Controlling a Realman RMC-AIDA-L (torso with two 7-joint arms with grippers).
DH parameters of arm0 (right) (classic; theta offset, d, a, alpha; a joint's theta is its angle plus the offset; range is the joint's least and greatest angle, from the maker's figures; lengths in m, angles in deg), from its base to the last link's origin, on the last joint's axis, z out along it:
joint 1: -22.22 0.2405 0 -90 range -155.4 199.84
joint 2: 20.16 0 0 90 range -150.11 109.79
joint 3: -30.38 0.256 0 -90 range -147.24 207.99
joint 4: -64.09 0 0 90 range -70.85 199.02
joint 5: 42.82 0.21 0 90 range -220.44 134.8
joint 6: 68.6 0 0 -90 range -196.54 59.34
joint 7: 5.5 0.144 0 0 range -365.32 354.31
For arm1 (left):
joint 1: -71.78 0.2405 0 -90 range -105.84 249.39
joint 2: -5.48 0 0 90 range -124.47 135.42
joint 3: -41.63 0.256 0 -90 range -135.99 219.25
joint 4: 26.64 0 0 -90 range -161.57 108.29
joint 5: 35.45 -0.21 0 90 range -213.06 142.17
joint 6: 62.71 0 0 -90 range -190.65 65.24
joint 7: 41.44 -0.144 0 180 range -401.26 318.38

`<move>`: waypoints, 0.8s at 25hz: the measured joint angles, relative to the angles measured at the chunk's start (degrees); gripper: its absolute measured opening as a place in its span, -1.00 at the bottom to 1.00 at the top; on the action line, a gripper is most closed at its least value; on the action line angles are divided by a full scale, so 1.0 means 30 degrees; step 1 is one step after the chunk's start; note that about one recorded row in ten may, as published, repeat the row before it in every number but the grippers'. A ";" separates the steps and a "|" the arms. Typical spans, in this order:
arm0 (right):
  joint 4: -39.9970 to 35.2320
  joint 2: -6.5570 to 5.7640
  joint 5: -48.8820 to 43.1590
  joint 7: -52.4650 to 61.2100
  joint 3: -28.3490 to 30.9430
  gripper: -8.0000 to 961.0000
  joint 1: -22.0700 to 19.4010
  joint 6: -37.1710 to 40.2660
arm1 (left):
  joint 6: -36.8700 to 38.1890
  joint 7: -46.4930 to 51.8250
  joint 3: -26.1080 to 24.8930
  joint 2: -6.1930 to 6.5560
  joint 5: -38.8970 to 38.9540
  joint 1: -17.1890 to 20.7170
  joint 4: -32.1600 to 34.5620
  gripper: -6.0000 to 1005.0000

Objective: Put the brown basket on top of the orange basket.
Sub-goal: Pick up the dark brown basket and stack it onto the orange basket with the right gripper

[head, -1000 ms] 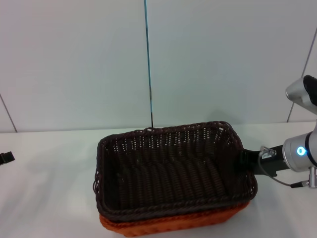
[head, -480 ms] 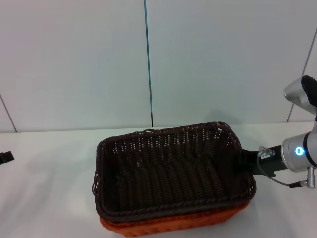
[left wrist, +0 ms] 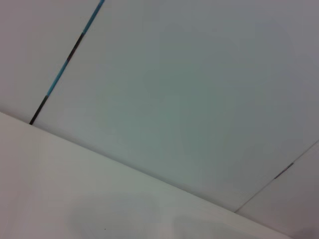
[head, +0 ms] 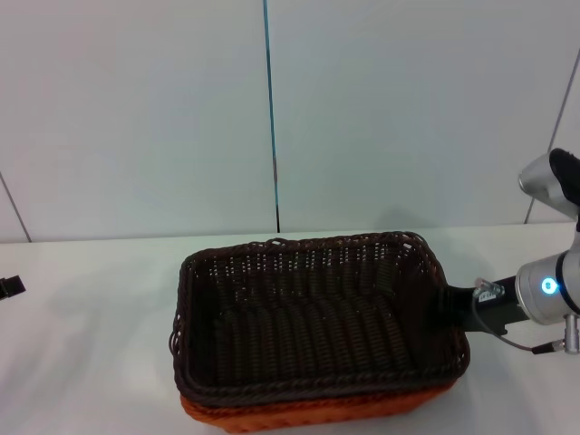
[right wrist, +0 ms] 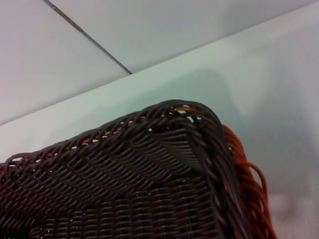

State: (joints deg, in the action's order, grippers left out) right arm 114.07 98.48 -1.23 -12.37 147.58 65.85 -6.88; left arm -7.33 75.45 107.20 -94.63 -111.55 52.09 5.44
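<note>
Dark chocolate-brown basket [head: 313, 317] of woven wicker, open-weave sides, braided rim. Bright orange basket [head: 317, 412] in the same weave, showing as a band beneath the brown rim. White table [head: 82, 353]. Pale grey-white wall [head: 136, 118] crossed by a thin vertical blue-and-black line [head: 270, 109]. Silver and black right arm [head: 544, 290] with a glowing blue dot.

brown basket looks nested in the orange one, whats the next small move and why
Probably release and draw the right gripper back from the right rim. The brown basket sits level inside the orange basket, whose rim shows just below it, so it looks placed. The left gripper sits parked far left.
</note>
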 joint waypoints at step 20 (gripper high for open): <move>0.0683 0.0061 0.0184 -0.0907 0.0079 0.34 -0.0040 -0.0301 | 0.0029 0.0001 -0.0009 0.0004 0.0000 0.0001 0.0029 0.67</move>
State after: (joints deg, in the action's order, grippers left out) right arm 116.12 98.67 -0.67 -15.09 147.82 65.74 -7.79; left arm -7.24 75.45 107.17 -94.62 -111.55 52.09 5.53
